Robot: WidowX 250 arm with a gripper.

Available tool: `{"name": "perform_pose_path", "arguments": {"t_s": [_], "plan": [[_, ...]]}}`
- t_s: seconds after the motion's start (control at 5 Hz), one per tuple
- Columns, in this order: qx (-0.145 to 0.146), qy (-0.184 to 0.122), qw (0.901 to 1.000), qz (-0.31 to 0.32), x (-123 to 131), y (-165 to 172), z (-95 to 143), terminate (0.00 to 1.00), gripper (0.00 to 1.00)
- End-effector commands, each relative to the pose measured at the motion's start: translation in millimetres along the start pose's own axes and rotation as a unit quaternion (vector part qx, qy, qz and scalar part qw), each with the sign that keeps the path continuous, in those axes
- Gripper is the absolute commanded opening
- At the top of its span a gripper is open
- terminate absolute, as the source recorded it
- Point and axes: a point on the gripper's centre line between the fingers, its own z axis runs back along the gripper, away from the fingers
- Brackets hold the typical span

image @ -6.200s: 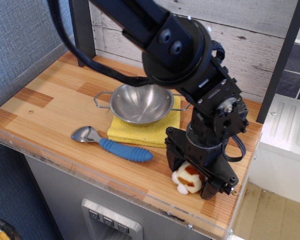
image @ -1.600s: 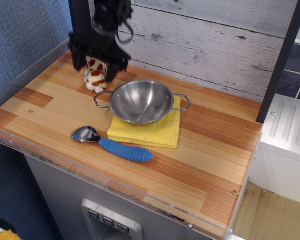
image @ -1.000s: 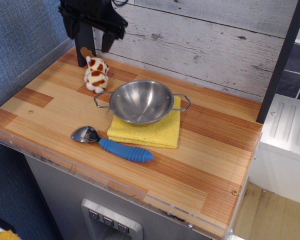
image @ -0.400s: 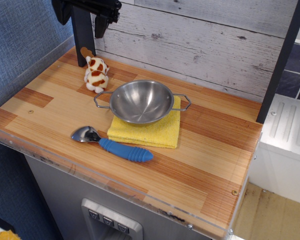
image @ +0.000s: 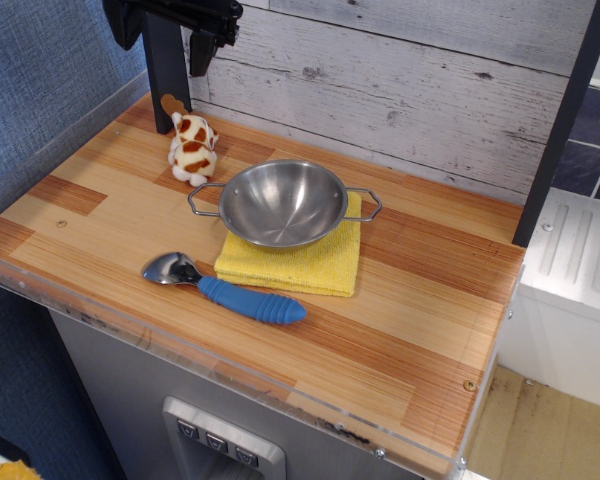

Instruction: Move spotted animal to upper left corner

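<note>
- My gripper (image: 168, 22) hung high at the top left, jaws spread wide and holding nothing, clear of the toy below.
- The spotted animal (image: 192, 148) lay on the table's upper left corner (image: 140, 112), just beside the dark post, apart from the steel bowl (image: 283, 203).
- I judged the placement done.

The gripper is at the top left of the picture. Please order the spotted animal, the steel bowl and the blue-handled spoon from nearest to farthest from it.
Measured from the gripper:
1. Spotted animal, just below it, near the back left corner of the table.
2. Steel bowl, on the yellow cloth, toward the middle.
3. Blue-handled spoon, closest to the front edge.
</note>
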Motion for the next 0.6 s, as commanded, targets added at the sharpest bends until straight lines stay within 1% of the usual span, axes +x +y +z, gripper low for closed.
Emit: {"name": "perform_pose_path", "arguments": {"t_s": [0.0, 0.2, 0.4], "plan": [[0.004, -0.024, 0.9997, 0.009, -0.8, 9.1, 20.2, 0.0, 1.0], [0.004, -0.024, 0.9997, 0.009, -0.8, 9.1, 20.2, 0.0, 1.0], [0.004, -0.024, 0.9997, 0.009, -0.8, 9.1, 20.2, 1.0, 1.0]]}}
